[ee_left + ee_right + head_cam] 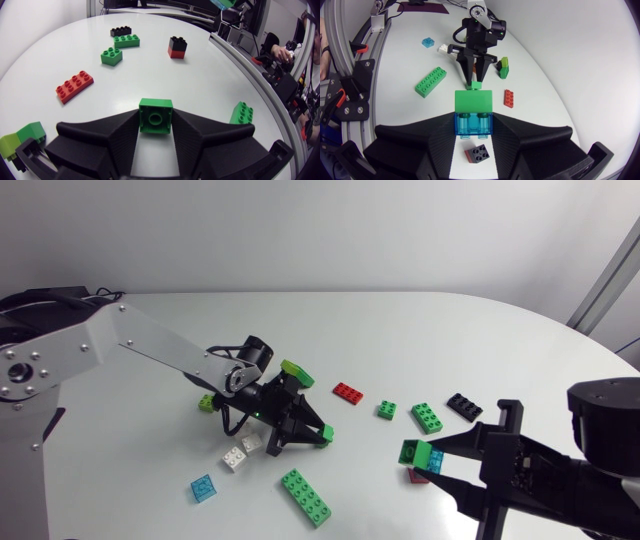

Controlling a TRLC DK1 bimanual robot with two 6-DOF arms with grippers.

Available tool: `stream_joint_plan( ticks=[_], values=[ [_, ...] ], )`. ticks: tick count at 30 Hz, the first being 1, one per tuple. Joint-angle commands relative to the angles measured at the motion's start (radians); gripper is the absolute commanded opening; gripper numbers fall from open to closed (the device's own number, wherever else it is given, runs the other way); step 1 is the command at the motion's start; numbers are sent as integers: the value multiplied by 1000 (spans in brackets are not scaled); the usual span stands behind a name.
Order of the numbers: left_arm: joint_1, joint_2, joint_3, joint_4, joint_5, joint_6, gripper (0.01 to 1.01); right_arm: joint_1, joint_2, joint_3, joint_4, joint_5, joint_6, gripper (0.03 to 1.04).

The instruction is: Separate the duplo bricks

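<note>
My left gripper [156,125] pinches a small green brick [156,113] near the worktop's [210,75] middle. My right gripper [474,131] clamps a clear blue brick [474,124] that is joined to a second green brick [474,101], above a red-and-black stack [479,154].

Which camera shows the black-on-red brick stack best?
The left wrist view: the black-on-red stack stands unobstructed, side on. The right wrist view shows it from above, beneath the right end effector; the head view shows only a red sliver.
</note>
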Motion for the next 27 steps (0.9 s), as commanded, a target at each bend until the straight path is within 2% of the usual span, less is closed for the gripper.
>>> stream_joint_plan(
  ticks=[1,3,9,16,23,27],
  values=[
    [0,27,-42,-9,-40,18,159,-9,11,-16,11,-4,-7,256],
    [0,17,-48,-7,-53,18,184,-9,11,-16,12,-4,-7,256],
    [6,-3,-65,-6,-93,20,464,-9,13,-13,20,-9,-3,256],
    [22,-22,-86,-6,-109,20,634,-6,16,-4,21,-13,2,256],
    [31,-76,-92,-9,-138,13,716,-5,8,4,4,-13,2,257],
    [25,-151,-68,-48,-194,12,833,-3,-1,7,0,-13,2,257]
  ],
)
